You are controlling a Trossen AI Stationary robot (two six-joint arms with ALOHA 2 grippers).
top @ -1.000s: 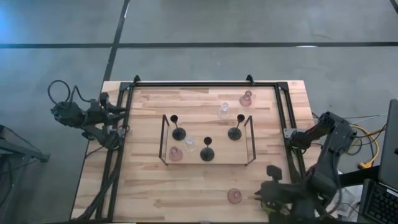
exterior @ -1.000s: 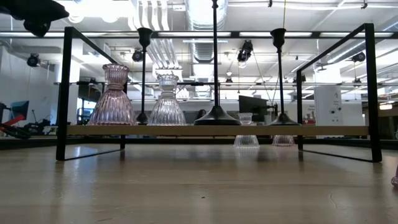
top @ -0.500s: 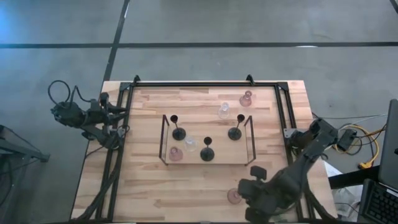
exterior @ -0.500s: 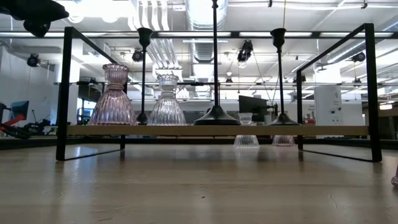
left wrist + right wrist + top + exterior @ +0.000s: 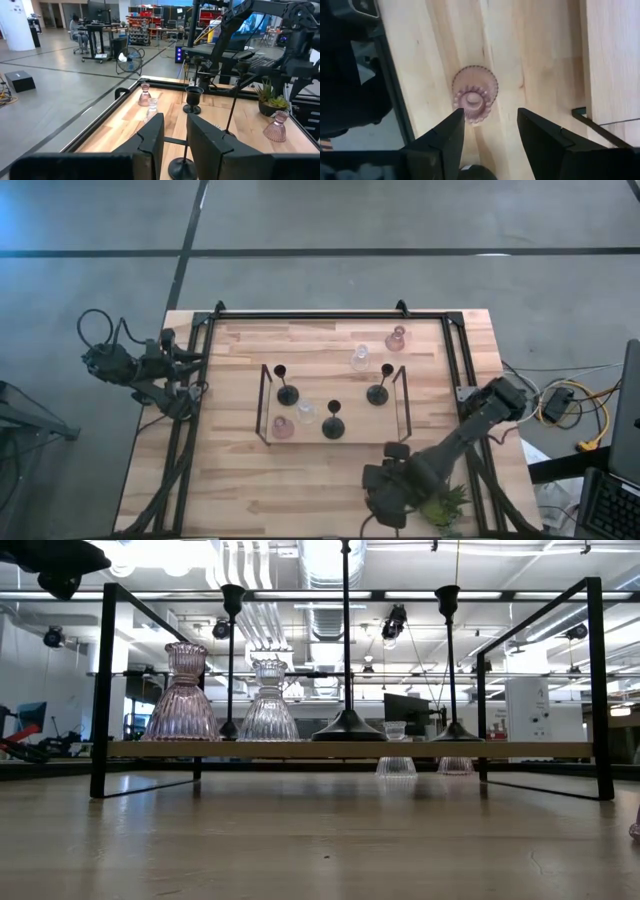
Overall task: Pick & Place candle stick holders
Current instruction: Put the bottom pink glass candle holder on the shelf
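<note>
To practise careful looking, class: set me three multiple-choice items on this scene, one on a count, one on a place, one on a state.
1. Black holders on the rack: A two; B three; C five.
2. The right gripper hovers over: A a clear holder; B a pink holder; C a black holder.
3. Its jaws are: A open; B shut on a holder; C shut, empty.
Key: B, three black stems stand there; B, pink glass lies below the jaws; A, a gap shows between them.

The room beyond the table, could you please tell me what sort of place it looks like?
Probably a large open robotics lab or workshop: bare concrete floor, workbenches with equipment racks, a floor fan, and a person seated at a desk.
</note>
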